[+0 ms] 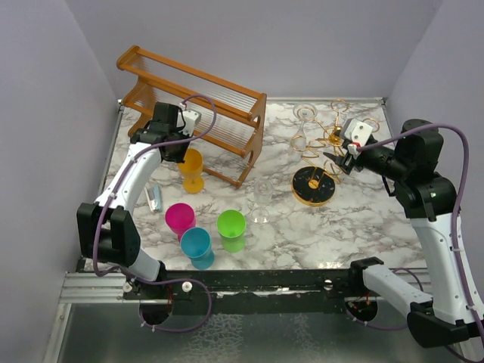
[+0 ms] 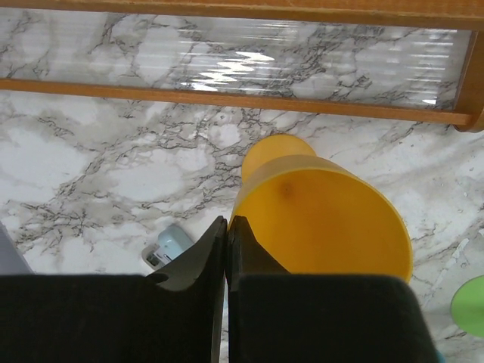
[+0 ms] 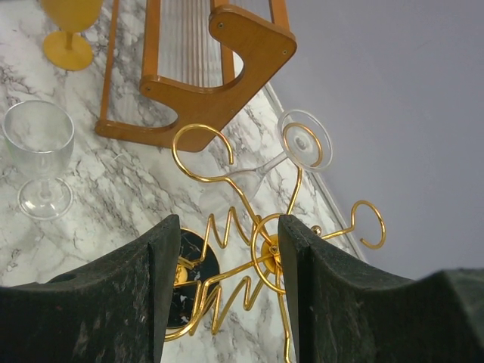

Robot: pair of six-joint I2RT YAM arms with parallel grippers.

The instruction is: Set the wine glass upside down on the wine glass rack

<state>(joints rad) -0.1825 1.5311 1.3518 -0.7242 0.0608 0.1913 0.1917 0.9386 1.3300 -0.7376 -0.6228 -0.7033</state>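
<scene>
Wine glass for this step is, by my reading, the orange wine glass (image 2: 318, 219), which stands upright on the bench (image 1: 302, 234) just right of the left tool (image 2: 227, 227). That tool is pinched fully narrow, its fingers (image 2: 197, 257) pressed together with no gap showing. The bowl lies against the right finger, but the rim is hidden under the tool's body, so I cannot tell whether a sliver of rim is caught or the fingers meet on nothing.

The rack (image 1: 313, 186) stands well off to the right of this tool and directly ahead of the right tool (image 3: 231, 223). The right tool's jaws stand about half wide, with gold wire showing in the gap and nothing gripped. A hanging clear glass (image 3: 305, 144) sits foot-up on an arm beyond the right tool, and a standing clear glass (image 3: 39, 144) is off to its left.

To do the step well, test the pinch with a small lift before committing (a thin rim grip on a smooth bowl probably slips or swings). If the glass does not rise with the tool, reopen and take the stem or bowl squarely. Carry it clear of the wooden shelf (image 3: 227, 45) just beyond the left tool. Turn it over in free air, then slide the stem into a free loop, not the occupied one.
</scene>
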